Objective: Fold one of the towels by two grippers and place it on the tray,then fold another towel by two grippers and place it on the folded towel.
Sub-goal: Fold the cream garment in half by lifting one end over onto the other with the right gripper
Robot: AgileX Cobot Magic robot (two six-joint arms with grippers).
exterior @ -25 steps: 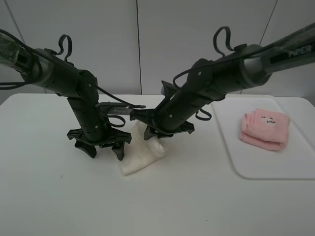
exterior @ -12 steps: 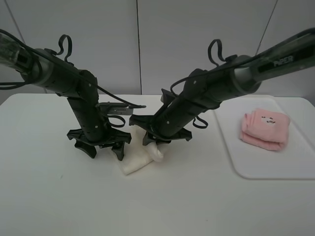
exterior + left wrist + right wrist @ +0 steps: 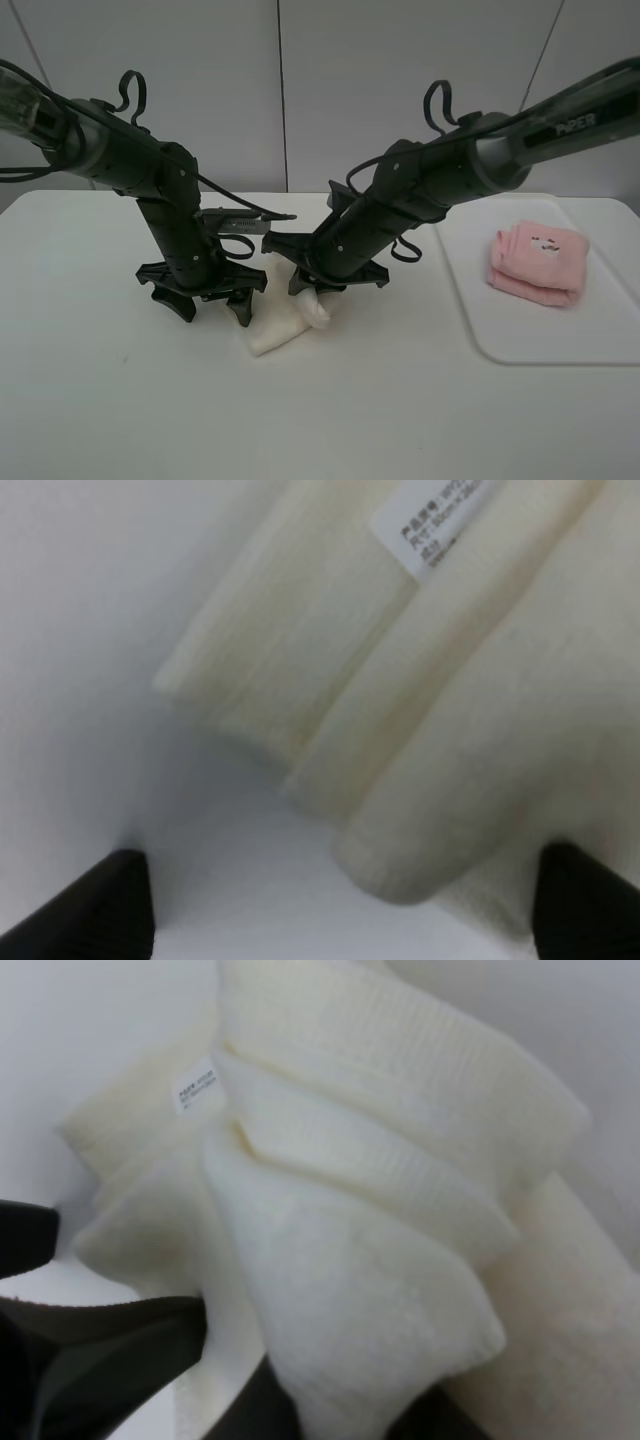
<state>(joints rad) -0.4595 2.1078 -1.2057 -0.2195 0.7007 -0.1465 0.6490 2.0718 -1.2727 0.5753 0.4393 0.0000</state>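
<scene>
The right jaws are clamped shut on a bunched fold of the cream-white towel [image 3: 285, 325], holding that part raised off the desk [image 3: 120, 400] while the rest of the cloth lies below in a thick folded heap. The left jaws stand wide open just beside it, black fingers [image 3: 88, 908] down near the desk. The towel's layered end and its small white label [image 3: 435, 525] lie between them, ungripped. Both dark arms lean in toward the middle of the desk. Well apart, on the right, the pink towel [image 3: 537, 262] sits as a folded bundle on the white tray [image 3: 520, 340], its dark mark facing up.
</scene>
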